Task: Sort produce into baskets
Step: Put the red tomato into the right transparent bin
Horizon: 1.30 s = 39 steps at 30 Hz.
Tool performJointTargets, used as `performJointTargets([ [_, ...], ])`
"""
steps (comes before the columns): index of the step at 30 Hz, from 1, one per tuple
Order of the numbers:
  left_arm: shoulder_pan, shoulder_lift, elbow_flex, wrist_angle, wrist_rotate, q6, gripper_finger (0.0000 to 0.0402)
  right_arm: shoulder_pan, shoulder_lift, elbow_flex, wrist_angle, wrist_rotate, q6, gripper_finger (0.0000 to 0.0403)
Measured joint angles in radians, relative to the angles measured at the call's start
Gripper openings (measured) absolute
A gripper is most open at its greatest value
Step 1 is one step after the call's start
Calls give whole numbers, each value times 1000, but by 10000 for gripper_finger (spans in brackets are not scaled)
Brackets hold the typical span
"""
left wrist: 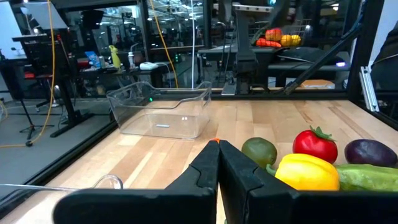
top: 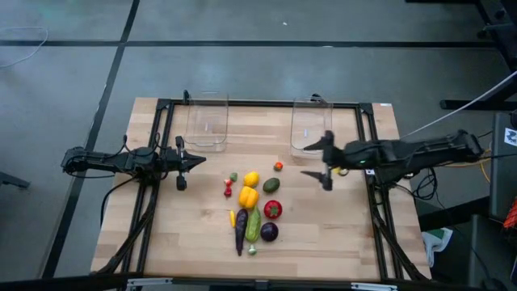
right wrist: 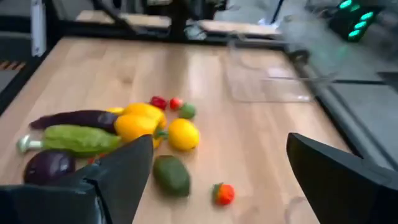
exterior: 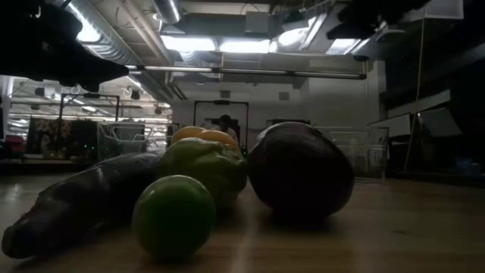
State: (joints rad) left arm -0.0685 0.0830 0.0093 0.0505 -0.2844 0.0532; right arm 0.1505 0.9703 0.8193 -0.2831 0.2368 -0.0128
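The right gripper [top: 319, 162] is hovering over the table [top: 347, 234] with its fingers [right wrist: 124, 168] spread wide and nothing between them. Just behind it the right bin [top: 311, 125] is standing at the table's far edge, and the produce is lying ahead of its open fingers: an avocado [right wrist: 171, 175] and a small red-orange piece [right wrist: 224, 193] nearest, then a lemon [right wrist: 183, 134], two yellow peppers [right wrist: 138, 120], a cucumber [right wrist: 78, 139], an eggplant [right wrist: 74, 118] and a round purple piece [right wrist: 48, 167] farther off.

The left gripper [top: 191, 160] is waiting on the other side of the pile, fingers [left wrist: 205, 171] pressed together — clenched on nothing. The left bin [top: 208, 121] is sitting just beyond it at the far edge. Past its fingertips a tomato [left wrist: 314, 145] is lying beside the avocado, pepper and purple piece.

Both bins are looking bare of produce — every piece is lying loose on the wood between the two grippers, well apart from either bin. In the low view a small green ball [exterior: 173, 217] is sitting nearest the camera, in front of the pile.
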Motion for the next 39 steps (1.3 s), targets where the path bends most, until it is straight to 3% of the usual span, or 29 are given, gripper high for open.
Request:
performJointTargets([
  [12,0,0,0,0,0,-2,1,0,304,101,-81,-174,0,367],
  [18,0,0,0,0,0,-2,2,0,385,101,-68,-276,0,367],
  [25,0,0,0,0,0,-2,1,1,455,101,-39,-310,-34,367],
  [32,0,0,0,0,0,-2,1,4,515,101,78,-388,-78,367],
  [39,0,0,0,0,0,-53,1,79,591,101,150,-381,-117,367],
])
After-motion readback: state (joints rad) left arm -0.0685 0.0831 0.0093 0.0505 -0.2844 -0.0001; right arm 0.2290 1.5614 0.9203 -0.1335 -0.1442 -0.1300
